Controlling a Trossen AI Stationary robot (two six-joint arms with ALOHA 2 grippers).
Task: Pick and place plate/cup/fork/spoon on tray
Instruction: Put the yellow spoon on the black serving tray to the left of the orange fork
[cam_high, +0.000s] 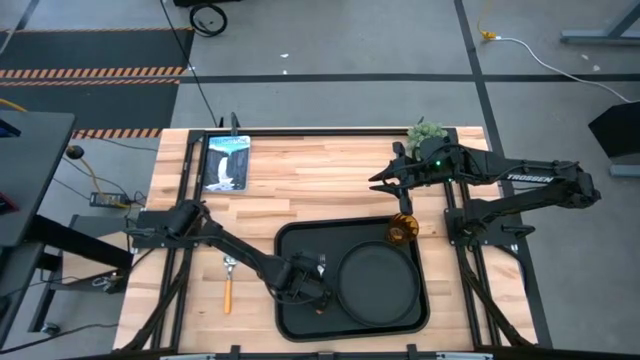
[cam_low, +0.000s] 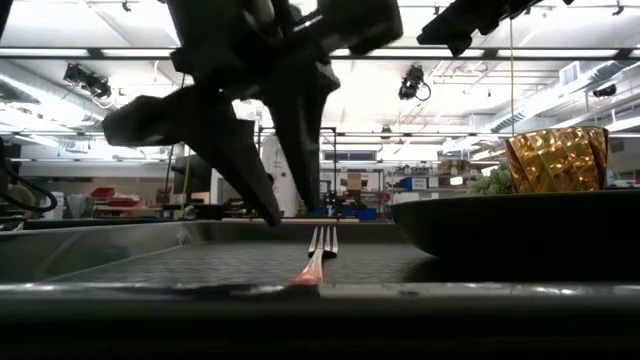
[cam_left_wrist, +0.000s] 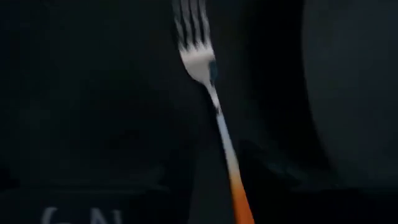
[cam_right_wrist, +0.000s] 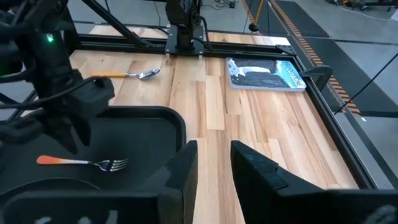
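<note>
The fork (cam_left_wrist: 208, 81) lies flat on the black tray (cam_high: 300, 240), left of the round black plate (cam_high: 378, 283), which sits in the tray's right half. My left gripper (cam_low: 297, 215) hangs open just above the fork, fingertips clear of it; it also shows in the high view (cam_high: 308, 285). The amber cup (cam_high: 401, 230) stands in the tray's far right corner. The spoon (cam_high: 228, 283) lies on the table left of the tray. My right gripper (cam_right_wrist: 211, 155) is open and empty over bare wood beyond the tray's far edge.
A blue-and-white packet (cam_high: 226, 160) lies at the table's far left. A green plant-like object (cam_high: 428, 132) sits at the far edge by the right arm. Bare wood lies between the packet and the right gripper.
</note>
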